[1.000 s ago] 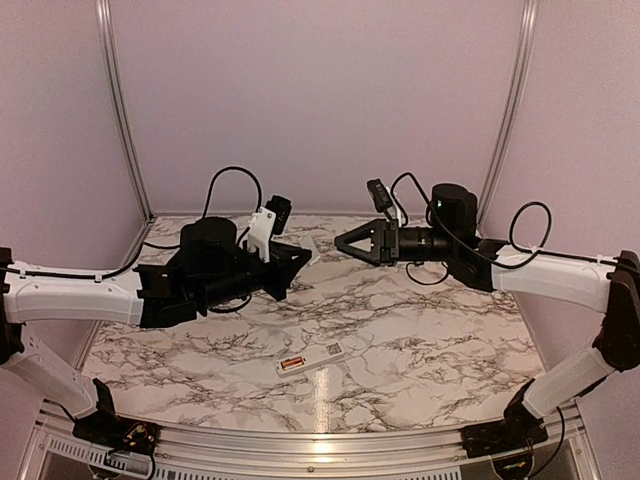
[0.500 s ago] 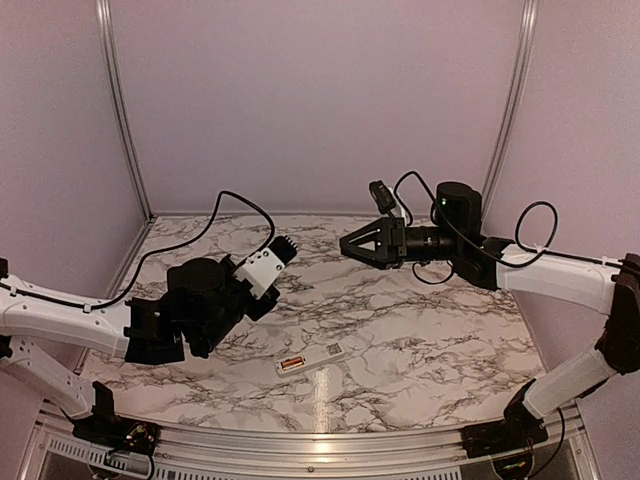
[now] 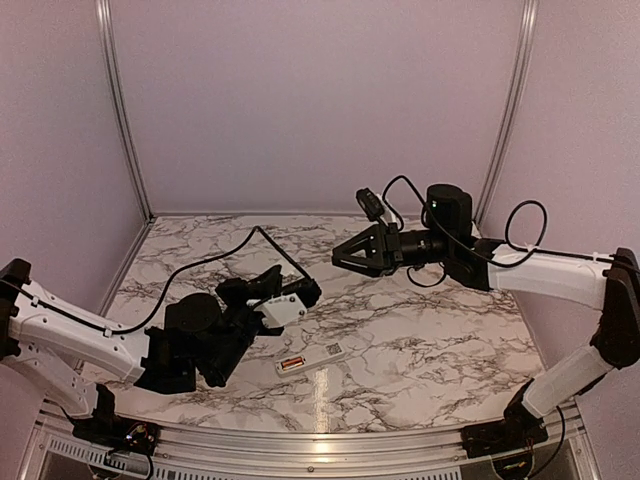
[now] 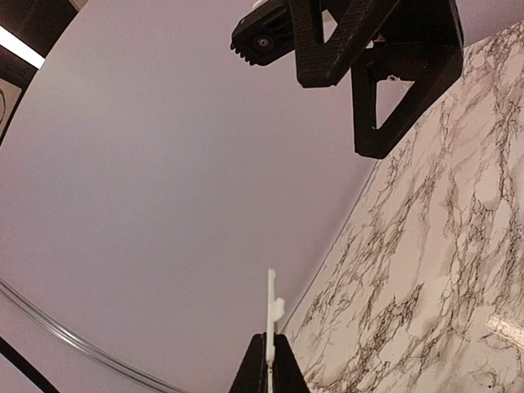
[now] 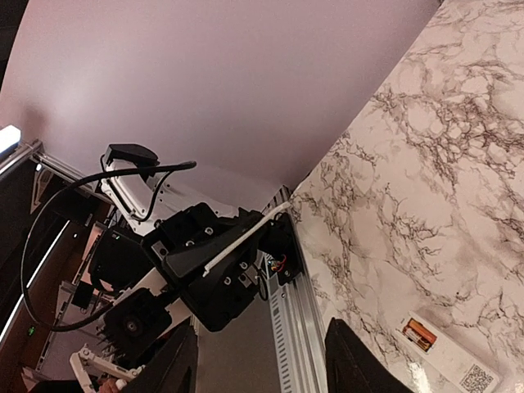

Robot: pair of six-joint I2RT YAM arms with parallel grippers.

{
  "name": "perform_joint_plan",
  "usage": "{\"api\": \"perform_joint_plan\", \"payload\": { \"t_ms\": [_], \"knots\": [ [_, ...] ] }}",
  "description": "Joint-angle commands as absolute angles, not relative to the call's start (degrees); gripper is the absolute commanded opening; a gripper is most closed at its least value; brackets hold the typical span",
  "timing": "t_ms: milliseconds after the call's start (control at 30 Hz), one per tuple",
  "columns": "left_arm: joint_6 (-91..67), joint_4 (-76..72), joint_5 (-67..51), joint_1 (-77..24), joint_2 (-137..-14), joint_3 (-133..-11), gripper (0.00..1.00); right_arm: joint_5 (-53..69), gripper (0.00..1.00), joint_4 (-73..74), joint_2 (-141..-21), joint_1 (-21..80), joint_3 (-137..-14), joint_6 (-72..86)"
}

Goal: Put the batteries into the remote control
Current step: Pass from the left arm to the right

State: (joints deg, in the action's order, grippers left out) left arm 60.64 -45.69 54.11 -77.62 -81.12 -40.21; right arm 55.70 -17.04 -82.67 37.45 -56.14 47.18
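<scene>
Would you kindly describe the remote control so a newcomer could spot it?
On the marble table, look near the front edge, midway between the arm bases. The remote control lies flat there, a slim white bar. Reddish-orange batteries at its left end set it apart from the black-and-white arms.

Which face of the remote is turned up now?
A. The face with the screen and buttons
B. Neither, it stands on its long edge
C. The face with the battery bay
C: the remote lies flat on the table, and the right wrist view shows reddish-orange batteries in its open bay next to a QR label.
</scene>
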Motion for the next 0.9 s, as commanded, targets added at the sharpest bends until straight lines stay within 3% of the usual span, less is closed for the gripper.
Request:
{"api": "perform_joint_plan", "payload": {
  "t_ms": [0,867],
  "knots": [
    [68.77,-52.65,55.69,-79.3,-84.17,-39.2,0.0,57.32,0.51,-19.34,-84.91,38.9,-59.26,49.51],
    [82.66,-62.21,58.12,-81.34,-88.9,-38.67,0.0,59.1,0.46,-14.45,-91.37,43.9,-64.16,48.63]
  ]
}}
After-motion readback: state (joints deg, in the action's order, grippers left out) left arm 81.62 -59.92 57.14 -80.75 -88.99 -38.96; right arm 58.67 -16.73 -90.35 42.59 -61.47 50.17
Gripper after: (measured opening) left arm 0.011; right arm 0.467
